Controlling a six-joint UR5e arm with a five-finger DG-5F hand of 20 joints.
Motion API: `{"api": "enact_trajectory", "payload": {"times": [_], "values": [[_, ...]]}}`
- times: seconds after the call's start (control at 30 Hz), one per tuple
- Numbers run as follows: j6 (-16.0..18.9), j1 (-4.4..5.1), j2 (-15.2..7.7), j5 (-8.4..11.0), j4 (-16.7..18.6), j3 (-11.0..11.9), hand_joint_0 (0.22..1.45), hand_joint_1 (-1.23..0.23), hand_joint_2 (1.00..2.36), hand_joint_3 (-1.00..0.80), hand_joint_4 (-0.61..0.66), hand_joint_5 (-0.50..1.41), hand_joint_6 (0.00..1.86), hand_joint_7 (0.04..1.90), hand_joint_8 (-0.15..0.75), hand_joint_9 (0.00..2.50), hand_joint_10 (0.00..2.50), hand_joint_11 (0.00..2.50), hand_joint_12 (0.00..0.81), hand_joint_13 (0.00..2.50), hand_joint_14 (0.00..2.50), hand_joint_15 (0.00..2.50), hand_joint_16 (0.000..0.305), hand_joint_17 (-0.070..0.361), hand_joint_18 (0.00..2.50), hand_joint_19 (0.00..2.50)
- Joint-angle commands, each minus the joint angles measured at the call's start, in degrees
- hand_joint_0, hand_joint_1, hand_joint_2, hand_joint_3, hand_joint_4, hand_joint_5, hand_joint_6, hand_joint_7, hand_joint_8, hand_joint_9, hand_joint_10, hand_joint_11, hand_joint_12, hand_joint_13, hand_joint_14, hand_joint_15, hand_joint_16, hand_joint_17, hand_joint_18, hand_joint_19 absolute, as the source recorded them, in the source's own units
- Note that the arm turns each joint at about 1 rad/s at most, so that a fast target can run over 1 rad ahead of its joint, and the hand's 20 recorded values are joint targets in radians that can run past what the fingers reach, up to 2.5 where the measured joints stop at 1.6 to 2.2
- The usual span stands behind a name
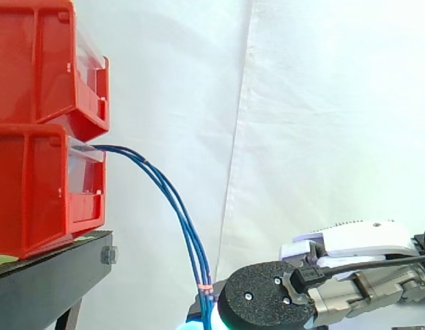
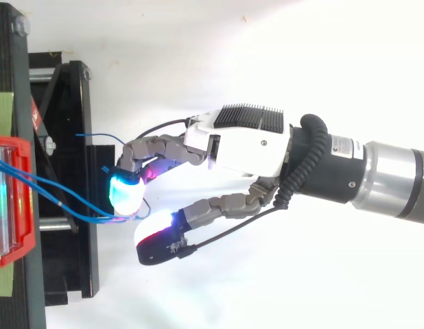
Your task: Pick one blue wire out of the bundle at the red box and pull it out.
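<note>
Two red bins (image 1: 40,69), stacked on a black stand (image 1: 54,275) at the left of the side view; white curtain (image 1: 322,103) behind.

Several blue wires (image 1: 175,203), thin. They leave the front of the lower bin (image 1: 34,192) as a bundle, arc outward and hang down well clear of the stand. A pink tie (image 1: 205,284) binds them near the bottom, just beside the black pad of the robot hand (image 1: 357,240).

One robot hand (image 2: 246,147), entering from the right in the top view, palm housing white. Its fingers are curled toward the bins, with a cyan-glowing fingertip (image 2: 126,192) drawn close to a white-glowing pad below it. The wires run from the bin across the stand into the narrow gap between these pads, not yet pinched. One loose wire end lies apart, above the fingers.
</note>
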Motion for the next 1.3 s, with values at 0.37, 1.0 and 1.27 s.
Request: {"api": "enact_trajectory", "payload": {"times": [0.37,1.0,1.27], "values": [[0.32,0.23,0.0,0.05,2.35,0.09,0.55,-0.71,1.01,-0.37,0.11,-0.08,0.5,1.36,0.274,0.72,0.01,0.27,0.404,0.46,0.01,0.24,0.054,0.122,0.47,0.42],[0.32,-0.12,0.18,0.05,4.37,0.18,0.51,-0.71,1.01,-0.43,0.16,-0.09,0.51,1.34,0.287,0.71,0.01,0.27,0.416,0.47,0.01,0.25,0.058,0.13,0.49,0.42],[0.32,-0.21,0.18,-0.12,4.37,0.18,0.5,-0.7,1.0,-0.45,0.16,-0.09,0.5,1.33,0.288,0.69,0.01,0.27,0.419,0.47,0.01,0.25,0.059,0.132,0.48,0.42]]}}
